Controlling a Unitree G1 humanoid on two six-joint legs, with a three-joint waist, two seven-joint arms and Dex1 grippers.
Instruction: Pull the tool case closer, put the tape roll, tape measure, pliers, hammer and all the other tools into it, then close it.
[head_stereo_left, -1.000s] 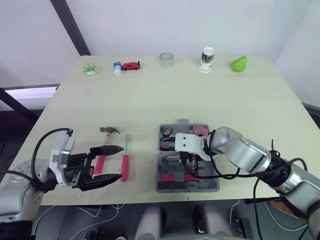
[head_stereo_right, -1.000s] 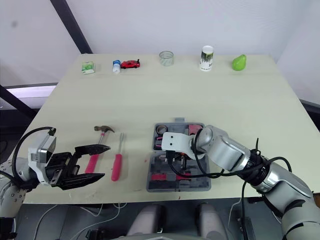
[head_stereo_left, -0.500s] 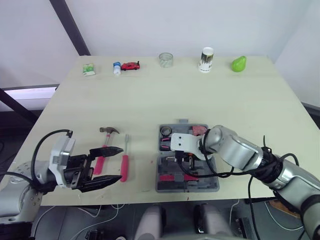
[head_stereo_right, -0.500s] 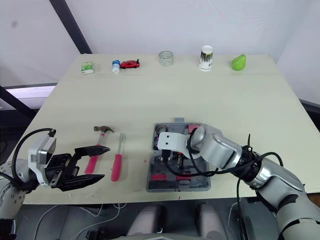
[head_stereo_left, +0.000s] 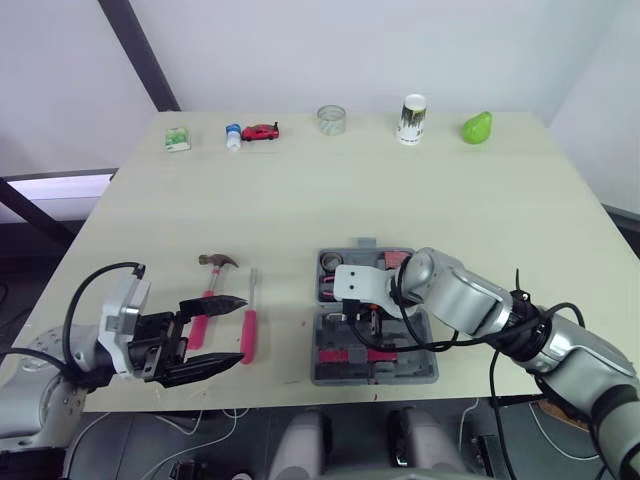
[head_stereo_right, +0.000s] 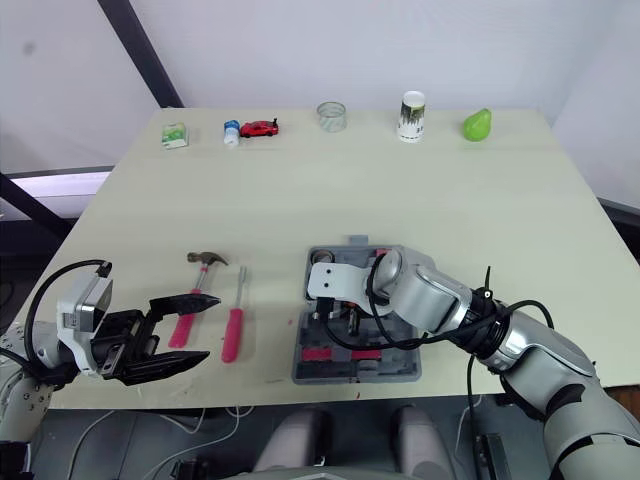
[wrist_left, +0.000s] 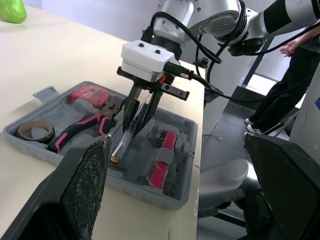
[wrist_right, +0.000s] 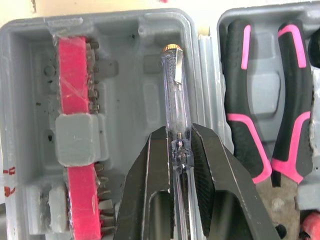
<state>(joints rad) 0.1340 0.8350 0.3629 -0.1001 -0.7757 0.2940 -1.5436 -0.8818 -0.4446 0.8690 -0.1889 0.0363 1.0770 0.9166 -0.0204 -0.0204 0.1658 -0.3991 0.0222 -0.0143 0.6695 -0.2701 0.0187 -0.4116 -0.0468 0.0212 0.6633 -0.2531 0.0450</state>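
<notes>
Clear, brass-capped test pen (wrist_right: 176, 100) in case (wrist_right: 125, 75)

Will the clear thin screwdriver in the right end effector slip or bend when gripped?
Probably stiff: the clear screwdriver looks straight though the right end effector pinches only one end. Its smooth clear barrel seems slippery, and being thin plastic it is likely light.

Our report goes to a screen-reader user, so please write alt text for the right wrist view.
The right gripper, jaws shut on a clear tester screwdriver with a brass cap, holds it over the open grey tool case. Pink-handled pliers lie in one half; a pink bit holder sits in the other.
</notes>
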